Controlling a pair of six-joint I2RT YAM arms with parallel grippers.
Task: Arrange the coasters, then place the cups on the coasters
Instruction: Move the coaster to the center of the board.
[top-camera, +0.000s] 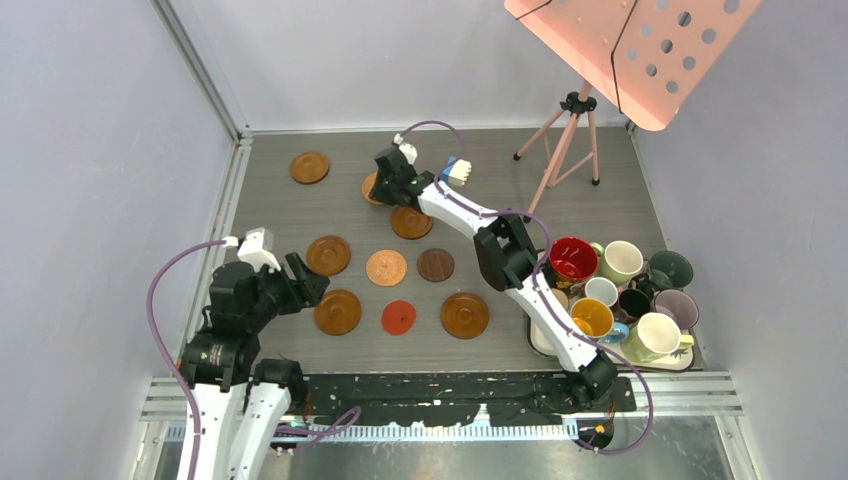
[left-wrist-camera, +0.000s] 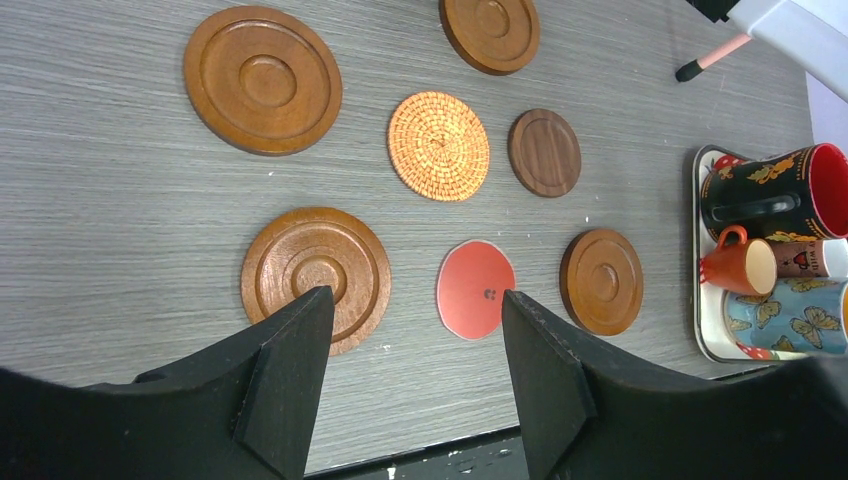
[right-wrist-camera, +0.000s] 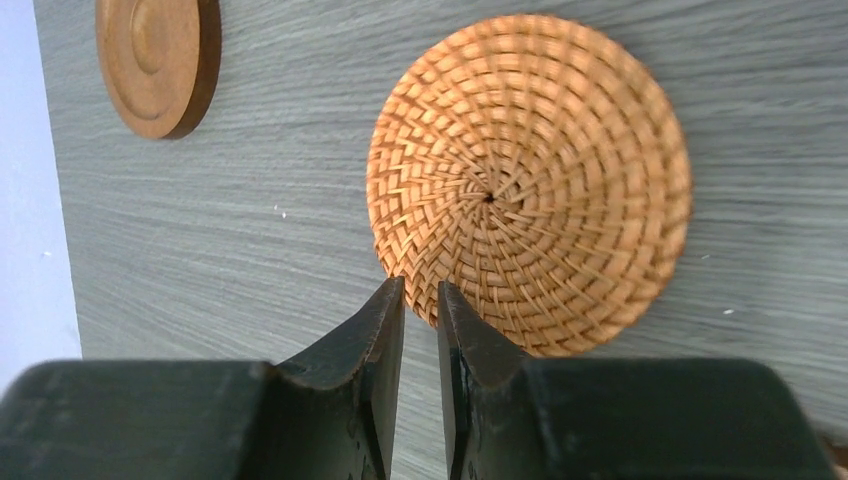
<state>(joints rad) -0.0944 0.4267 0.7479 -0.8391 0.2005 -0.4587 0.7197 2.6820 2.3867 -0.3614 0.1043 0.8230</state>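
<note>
While the right arm (top-camera: 468, 214) stretches long toward 11 o'clock, its gripper (right-wrist-camera: 421, 289) points down at the 7 o'clock rim of a woven coaster (right-wrist-camera: 530, 180) that is tilted up off the table. Its jaws are almost pressed together, and I cannot tell whether they nip the rim. The left gripper (left-wrist-camera: 410, 310), folded back at 8 o'clock, hangs spread and empty above a ringed coaster (left-wrist-camera: 300, 265) and a red coaster (left-wrist-camera: 476, 288), whose dark mark is unreadable; cups (top-camera: 621, 262) crowd a tray (left-wrist-camera: 699, 300) at 4 o'clock.

You've got a rough woven rattan coaster (right-wrist-camera: 530, 185) on a matt grey wood-grain table (right-wrist-camera: 250, 240). The wooden coasters (left-wrist-camera: 262, 80) look smooth and satin, and the black mug (left-wrist-camera: 770, 190) is glossy.
</note>
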